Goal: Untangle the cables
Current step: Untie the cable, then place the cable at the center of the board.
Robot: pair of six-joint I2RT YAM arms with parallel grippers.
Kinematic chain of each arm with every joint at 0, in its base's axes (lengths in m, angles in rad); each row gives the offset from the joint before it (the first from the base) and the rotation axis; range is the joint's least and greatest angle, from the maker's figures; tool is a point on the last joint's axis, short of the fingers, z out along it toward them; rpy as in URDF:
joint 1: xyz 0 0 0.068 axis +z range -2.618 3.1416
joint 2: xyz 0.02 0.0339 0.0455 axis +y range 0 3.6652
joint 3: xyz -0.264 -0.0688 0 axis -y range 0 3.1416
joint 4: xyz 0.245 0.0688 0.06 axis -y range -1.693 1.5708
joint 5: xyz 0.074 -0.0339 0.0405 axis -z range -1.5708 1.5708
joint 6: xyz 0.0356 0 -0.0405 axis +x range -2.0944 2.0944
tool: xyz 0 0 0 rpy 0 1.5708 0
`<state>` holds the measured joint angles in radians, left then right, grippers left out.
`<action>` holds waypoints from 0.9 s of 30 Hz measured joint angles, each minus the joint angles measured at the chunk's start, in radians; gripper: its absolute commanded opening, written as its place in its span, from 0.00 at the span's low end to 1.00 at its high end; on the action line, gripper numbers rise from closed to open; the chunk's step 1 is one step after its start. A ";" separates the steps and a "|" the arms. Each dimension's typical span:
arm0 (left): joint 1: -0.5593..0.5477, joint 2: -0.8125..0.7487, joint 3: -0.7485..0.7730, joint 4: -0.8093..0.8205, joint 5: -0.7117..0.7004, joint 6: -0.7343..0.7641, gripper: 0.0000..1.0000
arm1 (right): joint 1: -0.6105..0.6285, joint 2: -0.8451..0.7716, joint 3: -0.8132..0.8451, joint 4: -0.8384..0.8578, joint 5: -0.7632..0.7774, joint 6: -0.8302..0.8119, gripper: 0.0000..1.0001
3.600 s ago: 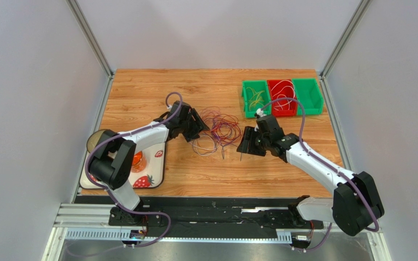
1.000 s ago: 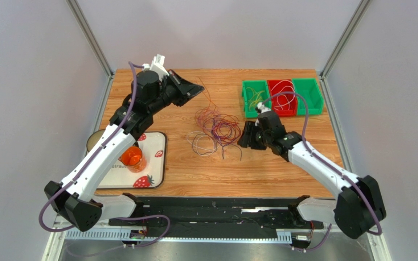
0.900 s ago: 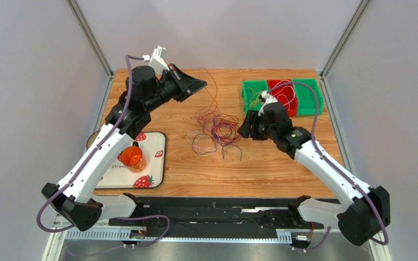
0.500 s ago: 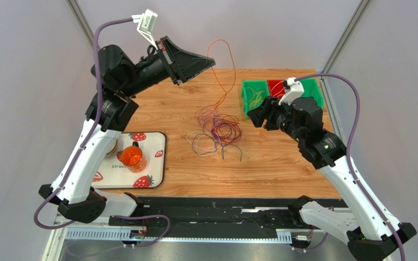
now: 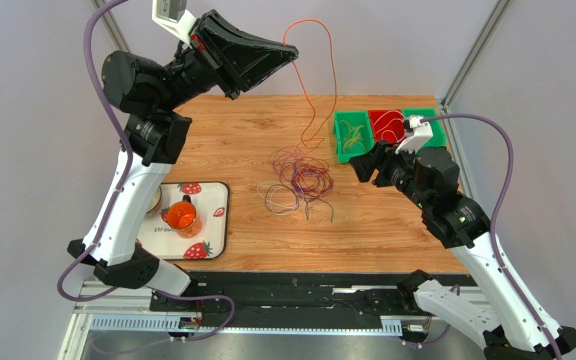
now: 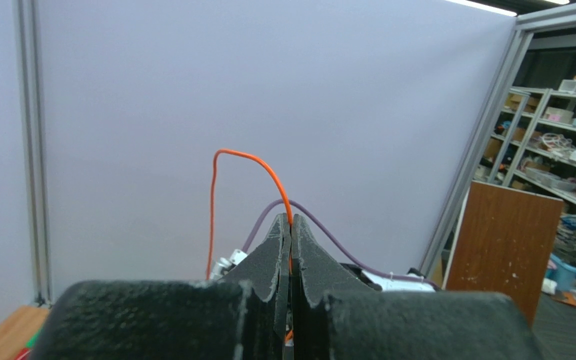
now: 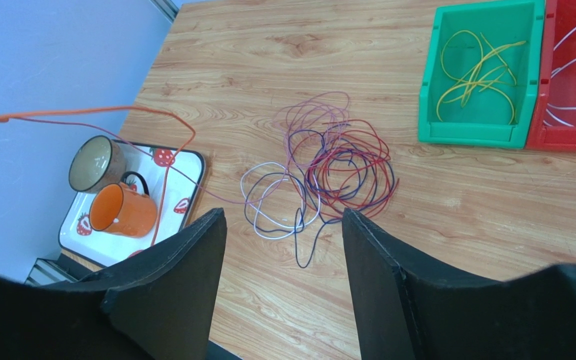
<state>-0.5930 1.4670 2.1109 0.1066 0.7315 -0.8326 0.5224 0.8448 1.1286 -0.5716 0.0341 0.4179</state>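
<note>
My left gripper [image 5: 289, 54] is way up now, clenched on the orange cable [image 5: 334, 75], drawing it nearly clear of the tangle [image 5: 300, 176] on the table [image 5: 223, 135]. My right gripper [image 5: 363, 168] has lifted away, jaws spread, empty.

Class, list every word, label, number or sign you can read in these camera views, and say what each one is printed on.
"straw": printed on the strawberry-pattern tray, beside the orange mug. The mug hides the rest of the word.
Boxes on the background shelves in the left wrist view: any labels are too small to read.
Nothing else carries readable text.
</note>
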 measured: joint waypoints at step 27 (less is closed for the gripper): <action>0.019 0.040 -0.071 0.134 0.000 -0.122 0.00 | 0.000 0.066 -0.100 0.245 -0.154 -0.024 0.67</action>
<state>-0.5739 1.5066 2.0403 0.2401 0.7315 -0.9550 0.5228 0.9104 1.0290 -0.3264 -0.1204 0.3943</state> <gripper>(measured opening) 0.008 0.685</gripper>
